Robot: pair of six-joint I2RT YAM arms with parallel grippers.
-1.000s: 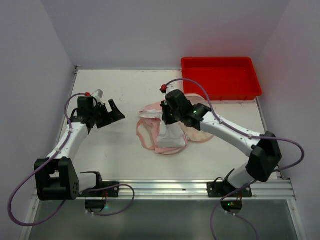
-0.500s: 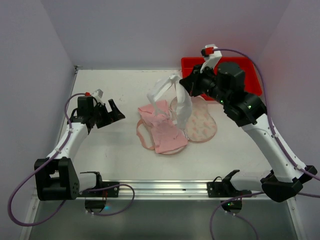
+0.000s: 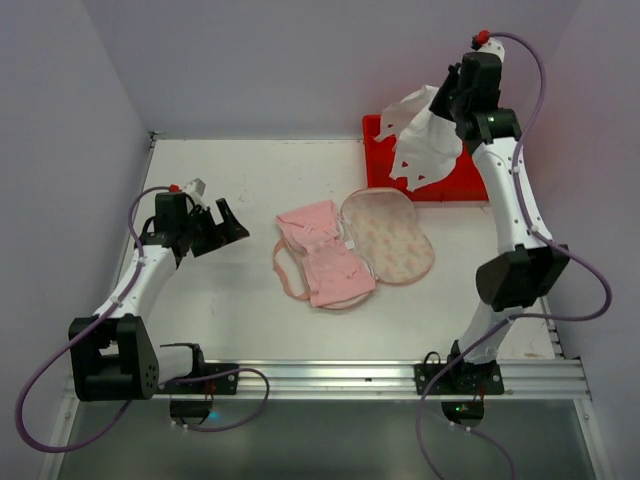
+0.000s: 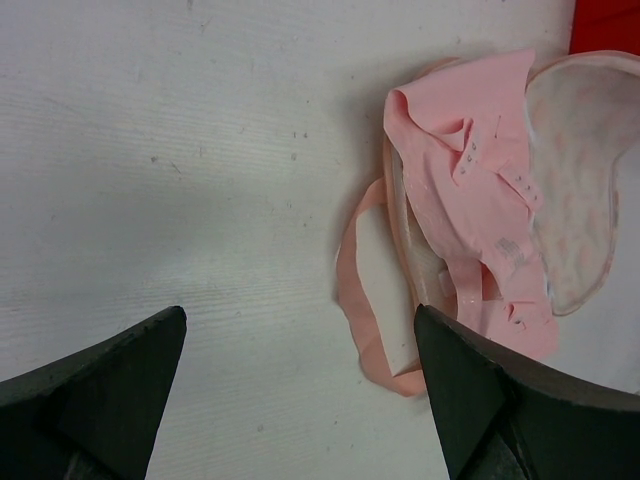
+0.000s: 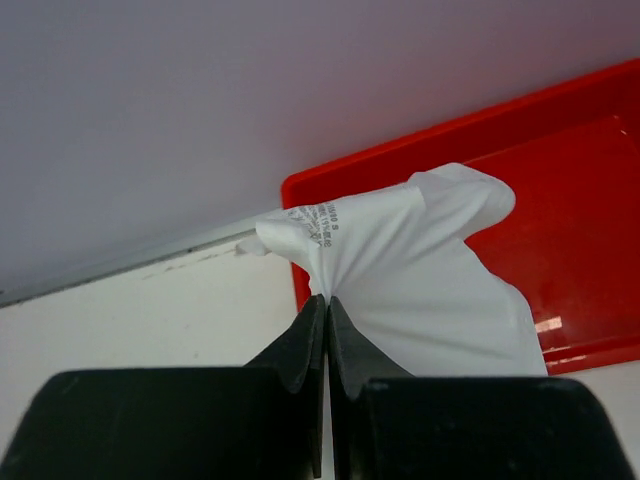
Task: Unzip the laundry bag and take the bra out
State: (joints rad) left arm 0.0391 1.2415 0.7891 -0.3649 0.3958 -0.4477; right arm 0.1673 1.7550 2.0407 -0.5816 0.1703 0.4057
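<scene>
White cloth hangs from the right gripper [image 3: 449, 101], which is raised high over the left half of the red tray [image 3: 455, 188]; the right wrist view shows its two fingers pressed together on a pinch of this white garment [image 5: 420, 260], close to a printed label. The rest of the fabric droops loosely over the tray's left end, clear of the tray floor as far as can be told. The laundry bag [image 3: 395, 240] lies flat on the table [image 3: 220, 170], near the tray's front left corner on the side toward the arm bases. It is opened out, with its cream, pink-printed lining facing up and a pink edge running round it. It sits well below and apart from the right gripper, with nothing touching it on that side. A pink garment [image 3: 325, 255] rests against the bag on the side away from the tray, overlapping the bag's edge. In the left wrist view it shows a row of small fastenings and a pink strap looping out onto the table. The left gripper [image 3: 232, 225] hovers farther still from the tray, beyond the pink garment and well apart from it, its jaws spread wide and holding nothing.
</scene>
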